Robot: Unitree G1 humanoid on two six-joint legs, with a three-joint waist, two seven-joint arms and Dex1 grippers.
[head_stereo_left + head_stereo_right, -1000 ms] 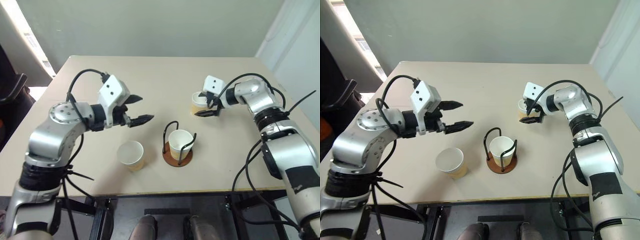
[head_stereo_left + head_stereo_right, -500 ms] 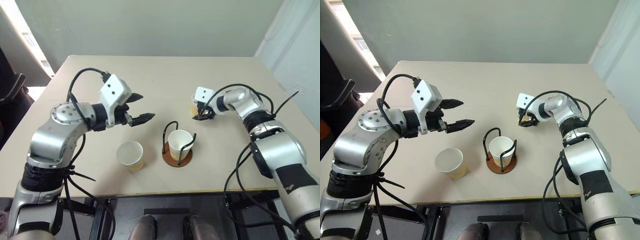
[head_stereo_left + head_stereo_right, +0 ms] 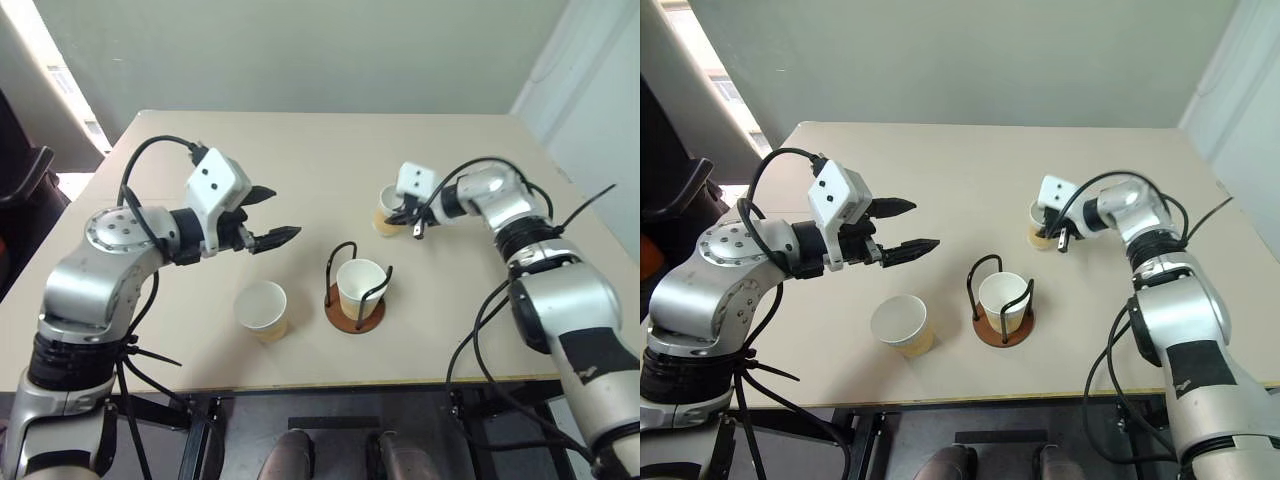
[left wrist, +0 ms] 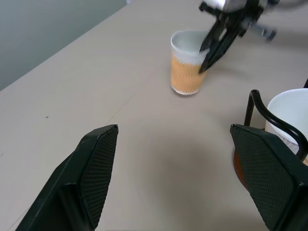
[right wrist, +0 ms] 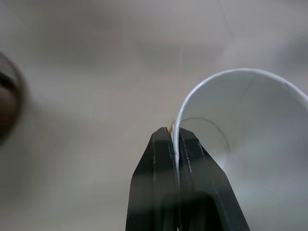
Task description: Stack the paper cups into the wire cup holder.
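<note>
A pale table [image 3: 330, 150] is carrying three paper cups. The right pincer [image 5: 176, 139] is pinching the rim of the far cup [image 3: 388, 212], one finger inside, one outside. The left pincer [image 3: 268, 215] is hanging wide open, holding nothing; below it a loose cup [image 3: 262, 309] is standing, and between both pincers the wire holder [image 3: 355, 305] is cradling another cup [image 3: 360, 287].

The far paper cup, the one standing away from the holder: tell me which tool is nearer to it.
Right. The right tool is shut on the rim of the far paper cup. The left tool hangs open over the table across from it, well apart.
</note>
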